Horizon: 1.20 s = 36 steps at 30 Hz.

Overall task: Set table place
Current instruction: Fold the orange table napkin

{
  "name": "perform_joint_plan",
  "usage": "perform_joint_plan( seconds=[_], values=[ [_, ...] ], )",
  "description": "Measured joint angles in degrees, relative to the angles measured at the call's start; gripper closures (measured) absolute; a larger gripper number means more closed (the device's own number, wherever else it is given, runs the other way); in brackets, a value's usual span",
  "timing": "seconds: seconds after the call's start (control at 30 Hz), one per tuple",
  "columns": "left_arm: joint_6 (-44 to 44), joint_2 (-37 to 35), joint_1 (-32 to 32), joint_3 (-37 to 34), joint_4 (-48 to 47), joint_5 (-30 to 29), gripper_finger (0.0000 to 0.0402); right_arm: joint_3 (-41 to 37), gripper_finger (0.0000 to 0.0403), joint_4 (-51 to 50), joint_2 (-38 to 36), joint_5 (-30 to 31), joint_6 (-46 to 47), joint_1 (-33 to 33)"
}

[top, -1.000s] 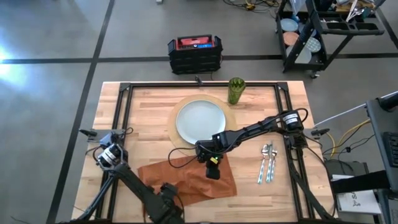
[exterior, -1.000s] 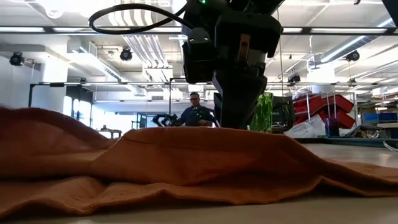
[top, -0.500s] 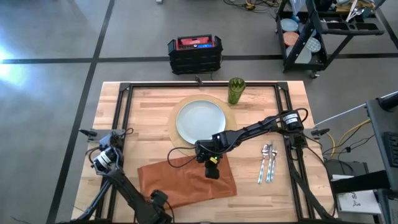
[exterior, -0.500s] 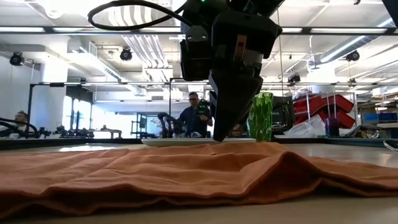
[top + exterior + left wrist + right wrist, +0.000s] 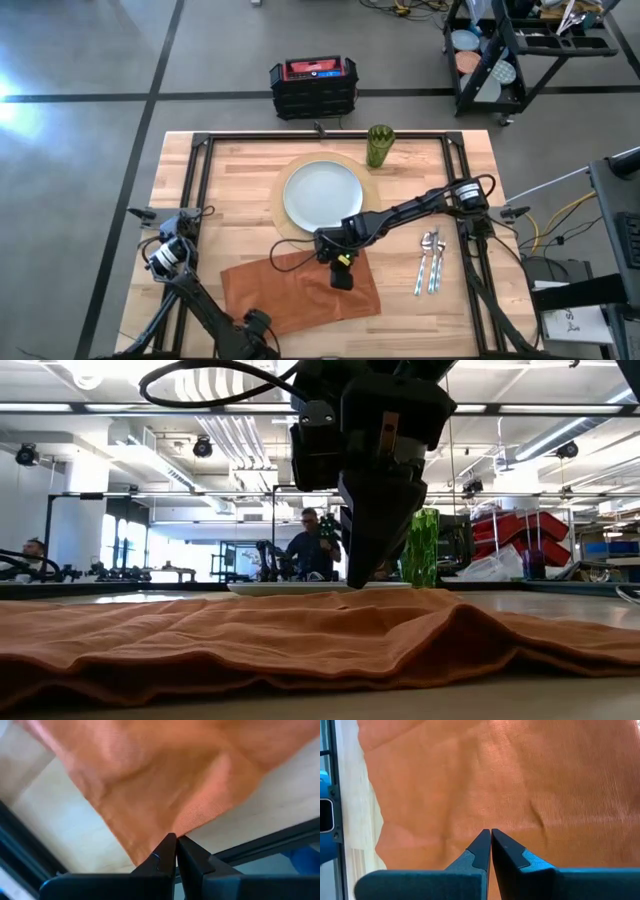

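Napkin (image 5: pixel 300 292) lies spread; the right end effector has fingers pressed together, empty; the left pinches the napkin's near corner.

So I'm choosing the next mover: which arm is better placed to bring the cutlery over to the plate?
Probably the right. Its gripper hovers over the napkin, close to the cutlery lying on its side of the table. The left gripper sits at the napkin's near corner, farther off.

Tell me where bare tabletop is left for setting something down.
Bare table lies left of the placemat, above the napkin. A narrower strip runs between the plate and cutlery. It is crowded where the right gripper hangs over the napkin.
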Motion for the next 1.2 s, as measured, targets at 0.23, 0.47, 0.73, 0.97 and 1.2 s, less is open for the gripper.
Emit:
perform_joint_plan(
  seconds=[0.23,0.47,0.73,0.97,1.2],
  values=[
    [-2.3,-0.1,-0.4,1.1,0.7,-4.1,0.0374,0.4,0.0403,-0.1,-0.5,-1.7,1.4,0.5],
    [-12.4,-1.9,-2.6,3.2,-3.7,-10.8,0.0262,2.5,0.0372,0.4,-3.0,-1.8,-2.1,1.2],
    [-19.3,-4.3,-5.6,1.7,-14.8,7.6,0.0167,7.5,0.0259,1.6,-2.8,-0.9,-7.6,1.1],
    [-22.0,-5.0,-7.8,0.8,-14.5,15.4,0.0190,8.1,0.0226,10.4,-0.9,1.5,-6.4,0.5],
    [-21.9,-5.3,-4.5,1.5,-13.5,12.4,0.0232,10.2,0.0259,10.7,4.0,0.1,-5.0,0.2]
  ],
)
